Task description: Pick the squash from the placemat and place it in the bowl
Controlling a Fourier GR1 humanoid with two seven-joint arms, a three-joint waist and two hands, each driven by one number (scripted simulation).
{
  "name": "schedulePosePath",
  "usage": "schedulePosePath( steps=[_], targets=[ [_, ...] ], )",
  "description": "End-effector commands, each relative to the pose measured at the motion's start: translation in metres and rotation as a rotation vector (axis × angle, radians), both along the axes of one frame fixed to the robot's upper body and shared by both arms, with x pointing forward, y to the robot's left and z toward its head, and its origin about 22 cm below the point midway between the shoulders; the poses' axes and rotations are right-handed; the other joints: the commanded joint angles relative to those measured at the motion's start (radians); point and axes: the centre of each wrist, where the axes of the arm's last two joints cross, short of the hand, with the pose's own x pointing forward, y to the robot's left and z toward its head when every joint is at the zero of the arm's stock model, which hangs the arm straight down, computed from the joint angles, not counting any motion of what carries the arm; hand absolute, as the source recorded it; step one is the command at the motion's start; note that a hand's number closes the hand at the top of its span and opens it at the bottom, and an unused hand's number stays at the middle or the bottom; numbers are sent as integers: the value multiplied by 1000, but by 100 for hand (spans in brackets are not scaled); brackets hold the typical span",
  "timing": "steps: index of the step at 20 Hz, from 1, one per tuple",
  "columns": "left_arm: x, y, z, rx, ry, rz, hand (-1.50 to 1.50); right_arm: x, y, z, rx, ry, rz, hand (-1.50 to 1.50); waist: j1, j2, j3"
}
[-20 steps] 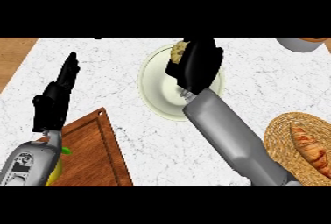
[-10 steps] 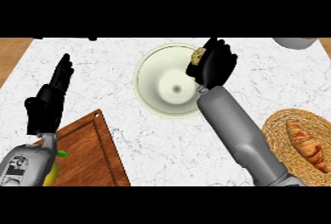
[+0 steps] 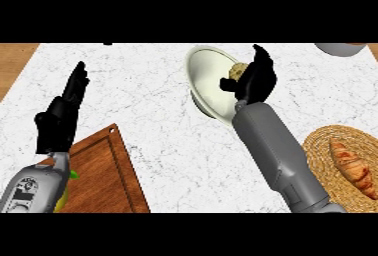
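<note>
The pale green bowl (image 3: 207,85) lies tilted to the right at the top centre of the white marble counter. My right hand (image 3: 257,82) hangs over the bowl's right side. Its fingers curl round a tan, knobbly squash (image 3: 238,70), which shows just inside the bowl's right rim and is partly hidden by the hand. Far to the left, away from the bowl, my left hand (image 3: 60,117) rests open with fingers pointing up. At the right edge sits the round wicker placemat (image 3: 325,145).
A croissant (image 3: 353,167) lies on the wicker placemat. A wooden cutting board (image 3: 107,175) sits at the lower left, beside my left forearm, with a green-yellow item (image 3: 71,176) at its edge. A grey vessel (image 3: 341,48) shows at the top right corner.
My right hand has carried the squash rightward, from the bowl's upper rim to its right side. The left hand has hardly moved.
</note>
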Motion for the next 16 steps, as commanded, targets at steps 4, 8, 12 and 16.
schedulePosePath(
  steps=[4,8,12,16],
  targets=[
    [-9,6,3,9,-8,-5,0,3,1,0,129,-205,-3,-150,-8,-10,-1],
    [0,7,-8,-2,19,39,0,-4,2,4,186,-245,3,-150,-38,-15,-2],
    [-19,13,-12,2,16,64,0,-40,-5,-6,274,-266,49,-150,-60,-27,-2],
    [-15,35,4,8,24,82,0,-74,-3,0,335,-317,85,-150,-67,-27,-2]
  ],
)
